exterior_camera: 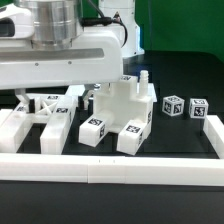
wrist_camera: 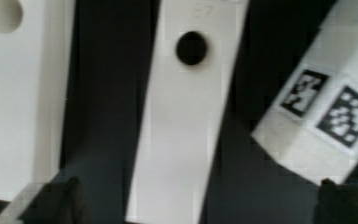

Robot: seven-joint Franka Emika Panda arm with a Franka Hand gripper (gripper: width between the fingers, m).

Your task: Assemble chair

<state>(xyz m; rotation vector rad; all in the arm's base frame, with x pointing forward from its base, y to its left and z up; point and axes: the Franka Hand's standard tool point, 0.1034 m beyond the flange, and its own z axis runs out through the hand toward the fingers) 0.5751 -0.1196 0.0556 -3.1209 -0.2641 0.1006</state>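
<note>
Front border rail (exterior_camera: 110, 163), chair parts (exterior_camera: 122, 105) behind

Exterior view: set low and close in front of the chair (exterior_camera: 122, 110), with the rail (exterior_camera: 110, 162) between, facing slightly downward across the table (exterior_camera: 180, 135) toward the arm (exterior_camera: 60, 48) behind the chair. Wrist view: aimed down from very close, filled by a holed strip (wrist_camera: 185, 110), a panel (wrist_camera: 19, 90) and a tagged block (wrist_camera: 327, 110). Shared: some white parts at or beside the chair; cannot tell exactly which.
</note>
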